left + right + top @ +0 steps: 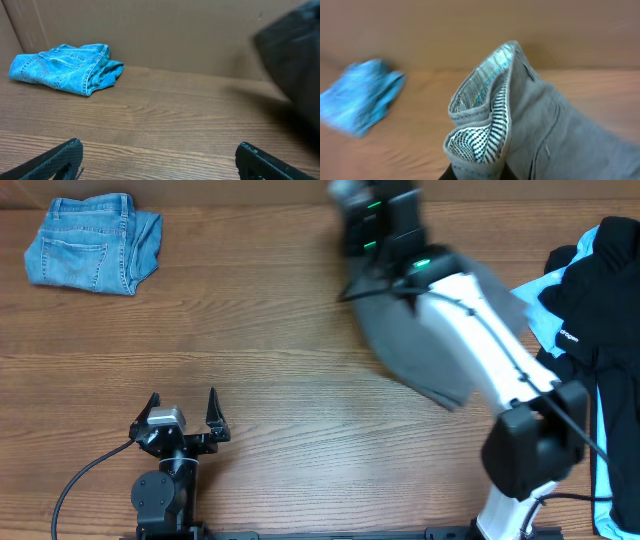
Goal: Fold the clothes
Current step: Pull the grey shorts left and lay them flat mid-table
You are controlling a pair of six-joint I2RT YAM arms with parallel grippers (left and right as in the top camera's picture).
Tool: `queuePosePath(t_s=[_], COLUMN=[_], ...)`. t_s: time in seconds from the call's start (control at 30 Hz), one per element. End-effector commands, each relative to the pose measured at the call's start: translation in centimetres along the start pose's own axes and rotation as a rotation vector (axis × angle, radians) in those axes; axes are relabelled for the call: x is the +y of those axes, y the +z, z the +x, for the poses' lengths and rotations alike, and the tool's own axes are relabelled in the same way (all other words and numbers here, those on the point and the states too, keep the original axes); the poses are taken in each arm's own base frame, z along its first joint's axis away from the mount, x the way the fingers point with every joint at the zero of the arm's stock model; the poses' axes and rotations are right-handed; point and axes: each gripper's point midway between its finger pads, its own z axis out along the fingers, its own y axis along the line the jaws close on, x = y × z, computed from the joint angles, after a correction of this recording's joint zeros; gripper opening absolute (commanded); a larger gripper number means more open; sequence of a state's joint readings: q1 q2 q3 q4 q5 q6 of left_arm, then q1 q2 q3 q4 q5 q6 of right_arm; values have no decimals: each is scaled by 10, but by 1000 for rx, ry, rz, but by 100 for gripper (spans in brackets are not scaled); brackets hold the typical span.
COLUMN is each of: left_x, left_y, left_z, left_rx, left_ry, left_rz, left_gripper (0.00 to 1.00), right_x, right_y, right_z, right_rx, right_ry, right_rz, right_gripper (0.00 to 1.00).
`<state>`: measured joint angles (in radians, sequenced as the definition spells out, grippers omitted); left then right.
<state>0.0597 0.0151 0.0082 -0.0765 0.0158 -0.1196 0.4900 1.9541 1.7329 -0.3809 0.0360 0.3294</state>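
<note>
A: How far along is the folding?

B: Early, by my reading. One denim piece (95, 242) lies in a compact folded bundle at the far left corner of the worktop (300, 380), and that one looks done. The grey shorts (430, 345) hang lifted off the wood toward the far edge, right of the middle. They are in hand but not folded. A black garment (600, 300) and a light-blue garment (530, 295) lie heaped and crumpled at the right edge, waiting their turn.

A: And the pincers?

B: The right pincer (476, 175) is clamped on the shorts at the waistband. Only dark slivers of it show at the bottom of the right wrist view. The left pincer (182, 412) stands spread wide by the near edge, left of centre, holding nothing.

A: What is the cloth like?

B: The shorts are plain soft grey and droop in a broad limp flap, with stitched seams down the side. The inside of the waistband shows a striped and checked lining. The denim looks stiffer — washed blue, with thick seams and a back pocket. The black piece is smooth with a small pale mark, and I cannot tell what kind of garment it is. The worktop is flat brown wood grain
</note>
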Motion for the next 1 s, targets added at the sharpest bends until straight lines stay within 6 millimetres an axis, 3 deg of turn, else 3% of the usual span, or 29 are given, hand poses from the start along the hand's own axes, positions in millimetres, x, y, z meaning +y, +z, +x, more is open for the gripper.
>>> queuePosePath(t_s=[0.0,0.1,0.17,0.23,0.27,0.33,0.43,0.5,0.63,0.7,0.8,0.83,0.9,0.97], left_x=[0,0,0,0,0,0,0,0,0,0,0,0,0,0], left_y=[0,0,0,0,0,0,0,0,0,0,0,0,0,0], left_z=[0,0,0,0,0,0,0,0,0,0,0,0,0,0], left_rx=[-6,-6,-6,-6,-6,-6,-6,-6,-6,-6,-6,-6,-6,-6], left_ry=[19,19,19,19,19,19,19,19,19,19,19,19,19,19], left_rz=[5,5,5,5,5,5,5,5,5,5,5,5,5,5], left_gripper=[100,100,100,100,100,100,100,100,100,100,100,100,100,100], right_x=[61,118,145,159,163,169,168,162,140,118,67,50,6,-33], right_y=[15,17,13,9,7,5,3,1,-17,-28,-43,-45,-48,-55], right_z=[41,78,95,103,106,110,110,104,74,55,40,40,51,69], right_rx=[75,128,140,141,141,145,152,150,121,109,141,163,248,351], right_ry=[59,12,-19,-37,-43,-50,-51,-45,-19,2,40,44,61,92], right_rz=[-115,-219,-251,-256,-258,-267,-262,-250,-215,-170,-70,-35,60,153], right_gripper=[4,4,5,24,29,29,42,45,51,66,72,77,100,100])
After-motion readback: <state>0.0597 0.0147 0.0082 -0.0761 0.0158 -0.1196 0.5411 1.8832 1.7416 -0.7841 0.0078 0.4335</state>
